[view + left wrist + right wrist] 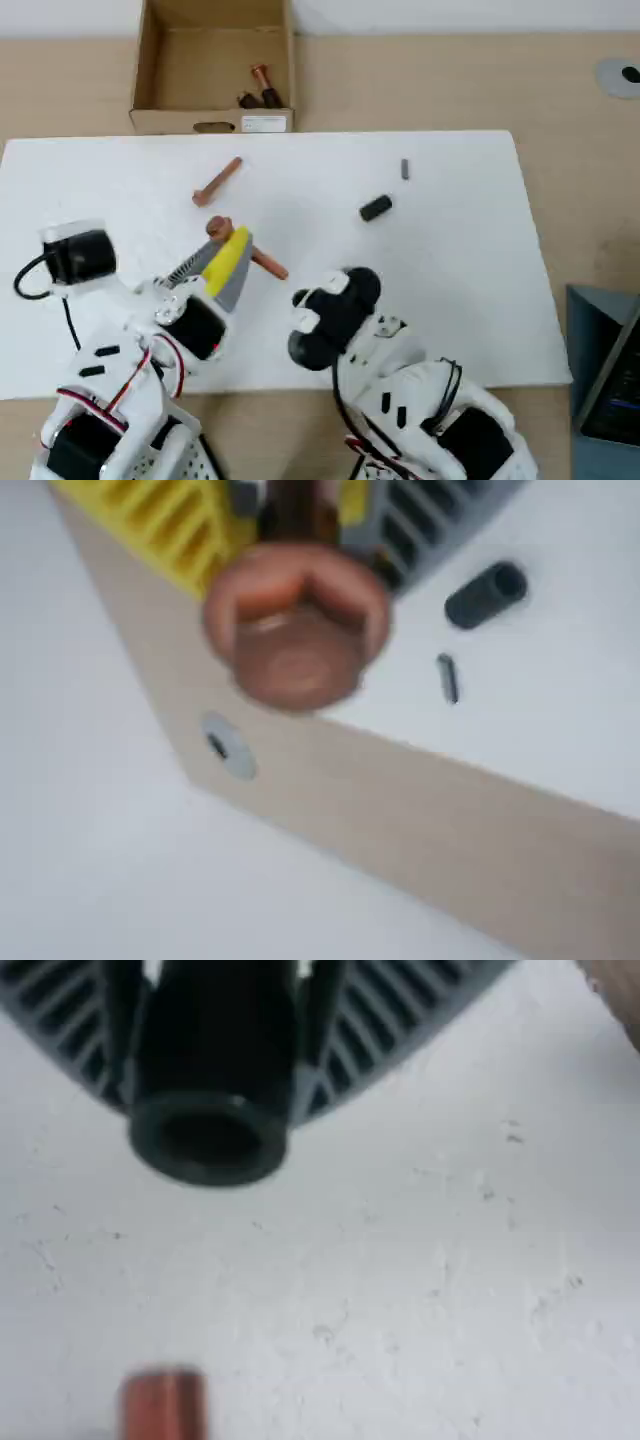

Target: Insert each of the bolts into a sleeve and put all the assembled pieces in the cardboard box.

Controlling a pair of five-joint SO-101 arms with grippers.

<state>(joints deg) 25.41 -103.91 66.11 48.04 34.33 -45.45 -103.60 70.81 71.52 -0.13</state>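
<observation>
My left gripper (228, 258), with one yellow and one grey jaw, is shut on a copper bolt (270, 265) above the white mat; the left wrist view shows the bolt's round head (295, 630) close up. My right gripper (215, 1000) is shut on a black sleeve (208, 1130), open end facing outward, near the bolt's shaft tip (163, 1400). The right arm (335, 305) stands just right of that shaft. A second bolt (216, 183) and a loose black sleeve (376, 208) lie on the mat. The cardboard box (145, 70) holds assembled pieces (262, 88).
A small dark pin (405, 169) lies on the white mat (470, 270) beyond the loose sleeve. The wooden table (580, 200) surrounds the mat, with a round cable port (620, 75) at the far right. A dark object (605, 370) sits at the right edge.
</observation>
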